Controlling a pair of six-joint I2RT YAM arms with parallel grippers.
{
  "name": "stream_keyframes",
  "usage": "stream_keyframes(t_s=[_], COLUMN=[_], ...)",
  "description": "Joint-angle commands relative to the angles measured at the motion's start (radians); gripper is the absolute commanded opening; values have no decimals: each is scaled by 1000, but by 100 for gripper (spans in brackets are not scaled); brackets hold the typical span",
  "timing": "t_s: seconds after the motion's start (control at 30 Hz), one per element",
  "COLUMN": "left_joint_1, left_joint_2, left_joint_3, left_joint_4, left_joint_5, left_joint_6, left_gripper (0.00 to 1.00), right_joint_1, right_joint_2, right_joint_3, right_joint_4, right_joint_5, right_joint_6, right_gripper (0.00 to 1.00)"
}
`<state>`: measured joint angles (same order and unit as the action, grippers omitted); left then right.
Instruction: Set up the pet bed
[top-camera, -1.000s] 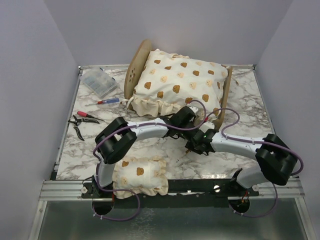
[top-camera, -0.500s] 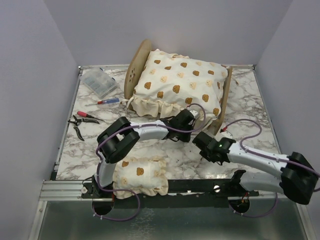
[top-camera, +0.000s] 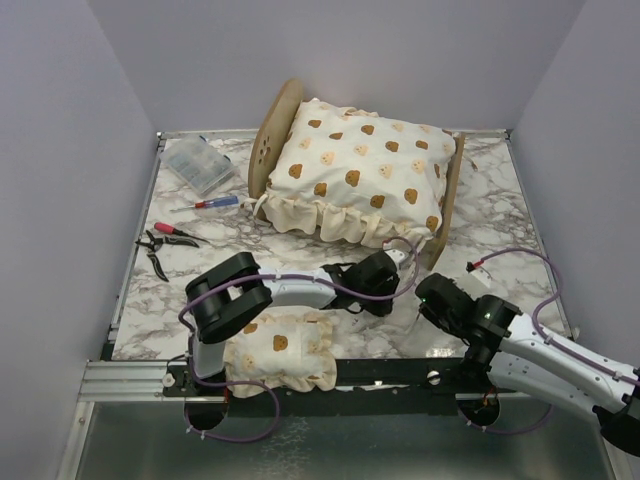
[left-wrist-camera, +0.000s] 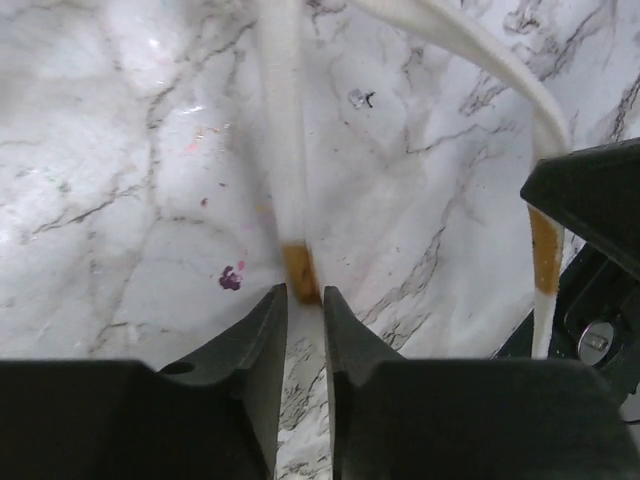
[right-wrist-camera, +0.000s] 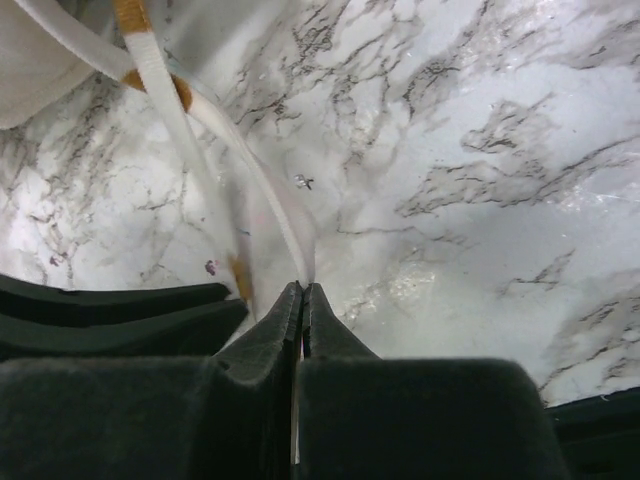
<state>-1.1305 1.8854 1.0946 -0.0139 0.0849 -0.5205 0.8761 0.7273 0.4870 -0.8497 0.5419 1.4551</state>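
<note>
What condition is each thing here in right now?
Left pincer: letting go of first tie.
Right pincer: shut on second tie.
Pet bed: upright, headboard and footboard standing.
Cushion: lying on the bed.
Pillow: flat at the near edge of the table.
Plastic box: looks closed.
Screwdriver: lying flat.

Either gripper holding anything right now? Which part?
The left gripper is letting go of a cream tie at its tan tip. The right gripper is shut on a second tie, along its white length.
</note>
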Motion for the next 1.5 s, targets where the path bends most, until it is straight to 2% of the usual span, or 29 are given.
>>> stream_keyframes(t_s=[0.0, 0.2, 0.47, 0.63, 0.83, 1.13, 1.2, 1.33, 1.47], left_joint_1=[3, 8, 19, 22, 25, 37, 41, 50, 58], left_joint_2=[-112, -125, 46, 113, 145, 167, 171, 165, 139], left_joint_3=[-13, 86, 239, 278, 294, 302, 303, 284, 214], left_joint_4=[37, 63, 102, 131, 141, 236, 257, 285, 347], left_joint_5=[-108, -193, -256, -314, -381, -340, -326, -302, -268], left_joint_6=[-12, 28, 26, 16, 14, 39, 39, 42, 39], left_gripper=[27, 38, 38, 37, 37, 37, 33, 5, 0], right_joint_1=[3, 3, 3, 3, 3, 3, 3, 3, -8], right_joint_2=[-7, 9, 4, -8, -4, 19, 23, 21, 45], right_joint_3=[7, 34, 36, 35, 35, 41, 42, 54, 104], right_joint_4=[-68, -60, -61, -60, -55, -41, -41, -64, -79], right_joint_5=[36, 14, 2, -6, -21, -32, -35, -19, 42], right_joint_6=[-53, -95, -96, -85, -83, -77, -62, 55, 140], right_gripper=[1, 1, 1, 1, 1, 1, 1, 1, 1])
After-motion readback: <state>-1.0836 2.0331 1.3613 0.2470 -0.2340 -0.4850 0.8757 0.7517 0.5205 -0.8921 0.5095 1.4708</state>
